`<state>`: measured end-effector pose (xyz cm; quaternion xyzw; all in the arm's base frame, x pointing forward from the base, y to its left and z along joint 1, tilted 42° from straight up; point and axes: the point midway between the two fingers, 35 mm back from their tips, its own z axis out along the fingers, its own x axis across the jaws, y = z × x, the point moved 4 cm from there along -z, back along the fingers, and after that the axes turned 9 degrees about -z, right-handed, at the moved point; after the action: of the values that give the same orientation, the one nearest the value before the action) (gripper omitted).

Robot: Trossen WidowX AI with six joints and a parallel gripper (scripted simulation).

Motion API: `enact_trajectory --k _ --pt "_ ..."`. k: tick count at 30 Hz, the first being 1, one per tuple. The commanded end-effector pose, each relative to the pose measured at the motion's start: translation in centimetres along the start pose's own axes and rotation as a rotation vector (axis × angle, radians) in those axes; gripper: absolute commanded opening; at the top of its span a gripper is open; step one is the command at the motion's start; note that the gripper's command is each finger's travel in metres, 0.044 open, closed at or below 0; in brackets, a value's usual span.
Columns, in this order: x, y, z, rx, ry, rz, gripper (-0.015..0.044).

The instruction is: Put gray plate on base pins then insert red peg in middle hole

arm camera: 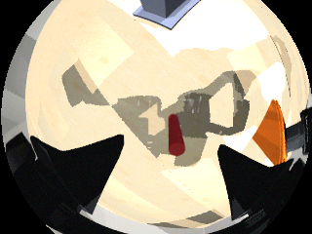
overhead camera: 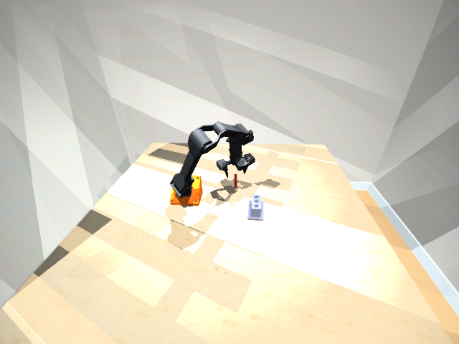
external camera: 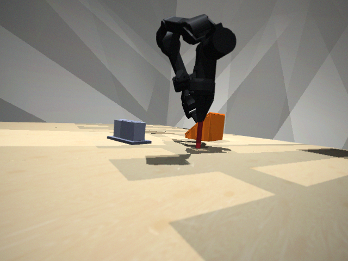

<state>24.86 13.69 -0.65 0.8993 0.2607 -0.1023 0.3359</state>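
Observation:
The gray plate (overhead camera: pixel 256 211) (external camera: pixel 130 130) (arm camera: pixel 158 6) is a block with a row of round holes in its top. It sits flat on the base (overhead camera: pixel 249 217) (external camera: pixel 112 137) (arm camera: pixel 171 23), with no gap visible in the exterior view. The base's pins are hidden. The red peg (overhead camera: pixel 235 181) (external camera: pixel 199 135) (arm camera: pixel 176 136) stands upright on the table, apart from the plate. My gripper (overhead camera: pixel 235 173) (external camera: pixel 194 120) (arm camera: pixel 174 146) is wide open and empty. It points down over the peg, with the fingertips near the height of its top, and the peg shows between them in the wrist view.
My arm's orange mount (overhead camera: pixel 196 192) (external camera: pixel 215 129) (arm camera: pixel 274 136) stands left of the peg in the top view. The base and plate stand in front and to the right of the peg there. The arm's shadow falls around the peg.

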Motion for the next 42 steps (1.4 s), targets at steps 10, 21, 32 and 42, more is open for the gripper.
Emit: enact_trajectory --k 10,21,32,42 --pt "-0.1 0.0 2.1 -0.007 -0.003 -0.005 0.0440" --pt "-0.2 0.0 3.3 -0.007 -0.003 -0.004 0.0387" --pt "-0.2 0.0 3.3 -0.007 -0.003 -0.004 0.0099" --pt "-0.2 0.0 3.3 -0.007 -0.003 -0.004 0.0000"
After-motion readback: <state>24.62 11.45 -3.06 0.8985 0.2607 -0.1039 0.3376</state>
